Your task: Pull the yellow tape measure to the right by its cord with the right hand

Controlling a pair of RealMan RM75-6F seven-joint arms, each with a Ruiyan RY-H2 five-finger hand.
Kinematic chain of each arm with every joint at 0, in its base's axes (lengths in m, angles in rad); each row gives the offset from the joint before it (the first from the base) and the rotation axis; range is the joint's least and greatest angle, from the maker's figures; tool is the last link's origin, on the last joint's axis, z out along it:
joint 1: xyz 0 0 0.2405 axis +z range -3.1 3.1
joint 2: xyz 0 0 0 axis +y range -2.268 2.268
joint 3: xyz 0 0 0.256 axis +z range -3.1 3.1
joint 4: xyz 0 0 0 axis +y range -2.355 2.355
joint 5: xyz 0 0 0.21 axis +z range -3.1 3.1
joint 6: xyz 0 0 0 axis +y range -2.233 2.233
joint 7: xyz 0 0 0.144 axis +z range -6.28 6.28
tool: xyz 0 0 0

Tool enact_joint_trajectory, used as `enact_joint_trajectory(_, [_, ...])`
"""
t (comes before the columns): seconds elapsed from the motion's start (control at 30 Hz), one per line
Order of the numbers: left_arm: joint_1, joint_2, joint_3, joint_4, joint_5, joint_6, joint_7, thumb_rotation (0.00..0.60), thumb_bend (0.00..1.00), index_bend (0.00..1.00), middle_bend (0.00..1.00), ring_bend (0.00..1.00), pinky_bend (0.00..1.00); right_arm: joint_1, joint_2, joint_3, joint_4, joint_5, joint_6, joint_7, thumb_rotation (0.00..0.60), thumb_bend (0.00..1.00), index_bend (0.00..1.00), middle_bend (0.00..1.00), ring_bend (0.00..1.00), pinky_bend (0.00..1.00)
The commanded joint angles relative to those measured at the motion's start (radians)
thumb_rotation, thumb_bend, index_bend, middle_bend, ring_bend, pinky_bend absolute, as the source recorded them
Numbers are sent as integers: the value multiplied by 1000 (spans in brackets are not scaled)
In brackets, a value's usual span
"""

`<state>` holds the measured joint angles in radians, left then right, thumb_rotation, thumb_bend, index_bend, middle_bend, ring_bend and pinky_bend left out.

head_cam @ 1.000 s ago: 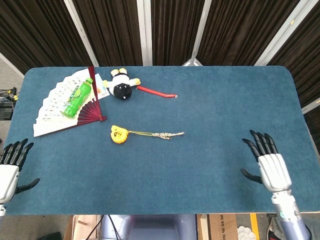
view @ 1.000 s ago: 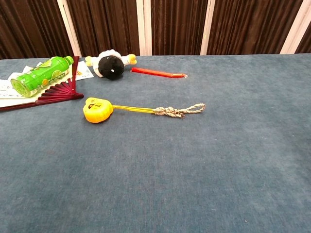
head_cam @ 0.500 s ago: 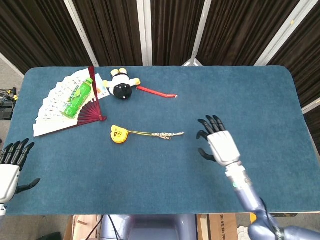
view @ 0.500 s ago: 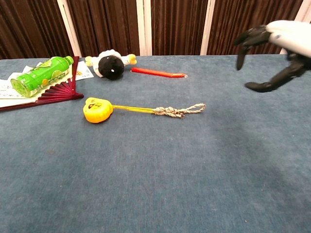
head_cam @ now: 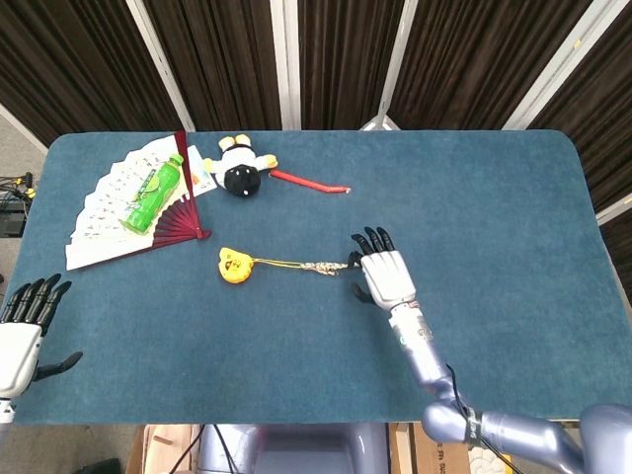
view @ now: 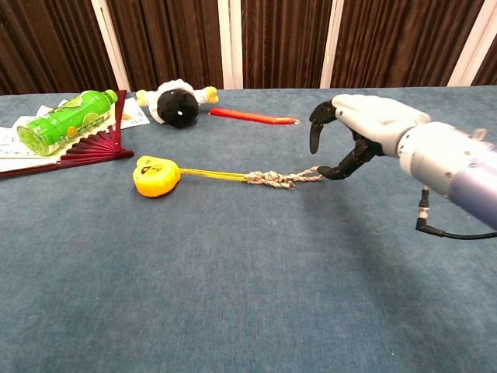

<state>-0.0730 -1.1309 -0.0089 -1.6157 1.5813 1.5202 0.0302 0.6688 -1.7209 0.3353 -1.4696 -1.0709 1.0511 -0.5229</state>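
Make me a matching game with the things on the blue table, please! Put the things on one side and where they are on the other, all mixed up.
Things:
1. green plastic bottle
2. yellow tape measure
3. red stick
4. right hand

Places:
A. at the free end of the braided cord
B. lying on the open paper fan
C. beside the black-and-white plush toy
D. at the cord's left end

Pairs: 1-B, 2-D, 3-C, 4-A

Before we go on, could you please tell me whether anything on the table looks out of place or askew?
One thing: the green plastic bottle lies on its side across the open paper fan at the far left. No spill or damage shows.
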Motion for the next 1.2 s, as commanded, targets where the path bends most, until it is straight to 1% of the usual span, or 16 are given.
enact_joint_trajectory(0.03, [-2, 0, -1, -2, -5, -6, -3, 600, 0, 0, 0, 0, 0, 36, -54, 20, 81, 43, -13, 2, 600, 400, 506, 192, 13, 20])
enact_joint_trajectory(0.3, [-6, 0, -2, -6, -14, -16, -1, 600, 0, 0, 0, 0, 0, 65, -105, 32, 206, 79, -33, 46, 600, 407, 516, 197, 12, 20])
enact_joint_trajectory(0.43, [-6, -1, -2, -8, -18, -18, 0, 600, 0, 0, 0, 0, 0, 73, -118, 30, 241, 84, -41, 63, 600, 407, 516, 197, 13, 20])
enact_joint_trajectory(0.7, [-7, 0, -3, -8, -20, -19, 0, 600, 0, 0, 0, 0, 0, 80, -139, 17, 285, 84, -44, 86, 600, 408, 523, 197, 13, 20])
enact_joint_trajectory(1.2, [-7, 1, -2, -6, -20, -18, -8, 600, 0, 0, 0, 0, 0, 99, -163, 15, 328, 71, -33, 110, 600, 408, 533, 204, 12, 20])
